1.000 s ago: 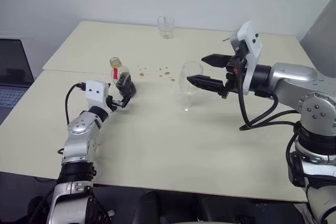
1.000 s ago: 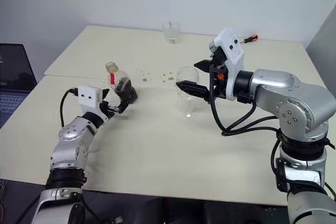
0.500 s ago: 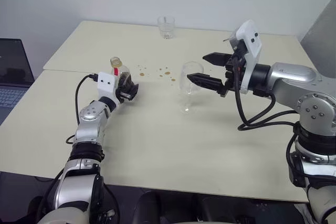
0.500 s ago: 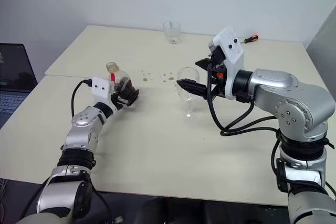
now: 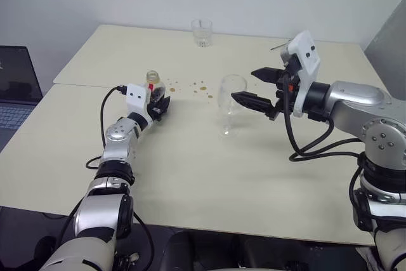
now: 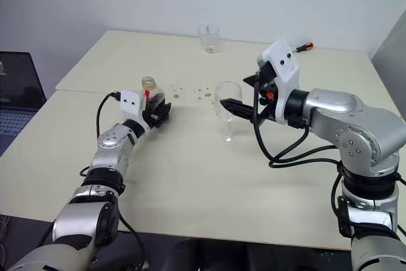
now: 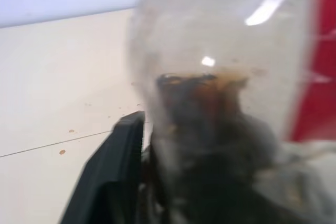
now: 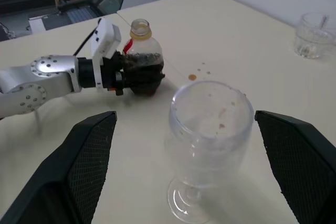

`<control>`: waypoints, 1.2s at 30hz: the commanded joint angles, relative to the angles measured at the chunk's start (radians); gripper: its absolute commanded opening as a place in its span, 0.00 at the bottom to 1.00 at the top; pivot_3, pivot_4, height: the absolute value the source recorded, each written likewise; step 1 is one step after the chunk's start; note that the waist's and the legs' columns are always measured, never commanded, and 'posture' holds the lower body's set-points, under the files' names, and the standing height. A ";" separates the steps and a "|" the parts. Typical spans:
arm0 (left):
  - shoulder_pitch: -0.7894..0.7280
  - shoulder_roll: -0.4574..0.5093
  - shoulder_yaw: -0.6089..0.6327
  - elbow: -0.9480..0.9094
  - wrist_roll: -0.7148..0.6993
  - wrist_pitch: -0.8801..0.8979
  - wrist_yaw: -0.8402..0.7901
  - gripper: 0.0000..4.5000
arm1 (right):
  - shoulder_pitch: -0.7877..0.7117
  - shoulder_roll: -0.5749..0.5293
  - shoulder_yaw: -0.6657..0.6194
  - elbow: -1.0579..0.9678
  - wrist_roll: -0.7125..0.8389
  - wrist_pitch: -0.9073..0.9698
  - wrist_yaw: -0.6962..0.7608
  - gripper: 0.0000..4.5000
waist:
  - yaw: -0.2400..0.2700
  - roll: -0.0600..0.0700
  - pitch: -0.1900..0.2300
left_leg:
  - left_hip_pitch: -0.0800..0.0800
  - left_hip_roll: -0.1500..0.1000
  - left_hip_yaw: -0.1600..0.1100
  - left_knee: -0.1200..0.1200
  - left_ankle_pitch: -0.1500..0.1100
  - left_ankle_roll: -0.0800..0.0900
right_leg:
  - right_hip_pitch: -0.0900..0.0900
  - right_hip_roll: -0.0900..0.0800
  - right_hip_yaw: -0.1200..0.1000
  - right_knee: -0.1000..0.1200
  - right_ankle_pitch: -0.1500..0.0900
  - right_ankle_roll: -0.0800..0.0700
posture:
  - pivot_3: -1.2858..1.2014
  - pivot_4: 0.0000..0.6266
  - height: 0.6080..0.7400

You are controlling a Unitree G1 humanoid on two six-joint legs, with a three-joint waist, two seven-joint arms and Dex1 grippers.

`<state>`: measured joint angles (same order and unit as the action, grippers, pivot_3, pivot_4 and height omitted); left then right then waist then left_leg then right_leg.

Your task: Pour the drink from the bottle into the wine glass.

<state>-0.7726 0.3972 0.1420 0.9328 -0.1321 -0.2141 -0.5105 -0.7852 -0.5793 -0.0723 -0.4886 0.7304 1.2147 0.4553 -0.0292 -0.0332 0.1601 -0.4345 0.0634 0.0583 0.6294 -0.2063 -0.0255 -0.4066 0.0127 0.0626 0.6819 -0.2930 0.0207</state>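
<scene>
The bottle (image 5: 153,85) stands upright on the table left of centre, its neck uncapped, a red strip (image 8: 127,46) at the neck. The dark drink (image 8: 145,70) fills its lower body. My left gripper (image 5: 159,102) reaches level from the near side and is shut on the bottle's lower body; a black finger (image 7: 107,174) lies against the plastic. The wine glass (image 5: 229,98) stands mid-table, clear and empty apart from a few droplets. My right gripper (image 5: 245,85) hovers open just to its right, fingertips short of the bowl and apart from it.
A short clear tumbler (image 5: 202,32) stands at the table's far edge. Brown spilled drops (image 5: 198,87) dot the table (image 5: 190,176) between bottle and glass. A screwdriver (image 6: 302,46) lies far right. A laptop (image 5: 16,87) sits off the left side.
My left arm reached forward and to the right, and its fingers closed on the bottle, which now stands straighter and slightly farther right. The right gripper stayed open and barely moved.
</scene>
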 commanded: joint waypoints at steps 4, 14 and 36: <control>-0.037 0.019 -0.017 -0.019 0.018 -0.039 -0.045 0.18 | 0.032 -0.041 -0.080 -0.084 0.028 0.023 -0.024 1.00 | 0.000 0.000 0.000 | 0.000 0.000 0.000 0.000 0.000 0.000 | 0.000 0.000 0.000 0.000 0.000 0.000 | 0.52 0.24 1.00; -0.245 0.042 -0.144 -0.001 0.133 -0.168 -0.184 0.16 | 0.331 -0.052 -0.298 -0.323 0.135 0.045 -0.082 1.00 | 0.012 -0.003 0.002 | -0.004 -0.002 0.000 0.001 0.000 0.000 | 0.000 0.001 -0.003 -0.001 0.000 0.000 | 0.52 0.24 1.00; -0.472 0.059 -0.387 0.226 0.524 -0.572 0.121 0.16 | 0.535 -0.041 -0.182 -0.435 0.055 -0.225 -0.180 1.00 | -0.002 -0.003 0.002 | -0.001 -0.003 0.000 0.001 0.000 0.000 | 0.000 0.004 0.000 0.000 0.001 0.001 | 0.52 0.24 1.00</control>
<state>-1.1929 0.4378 -0.2432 1.1743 0.3802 -0.7554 -0.4235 -0.2464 -0.6156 -0.2485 -0.8981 0.7893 1.0189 0.2827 -0.0309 -0.0366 0.1623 -0.4350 0.0607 0.0588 0.6307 -0.2061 -0.0256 -0.4066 0.0165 0.0628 0.6817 -0.2920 0.0222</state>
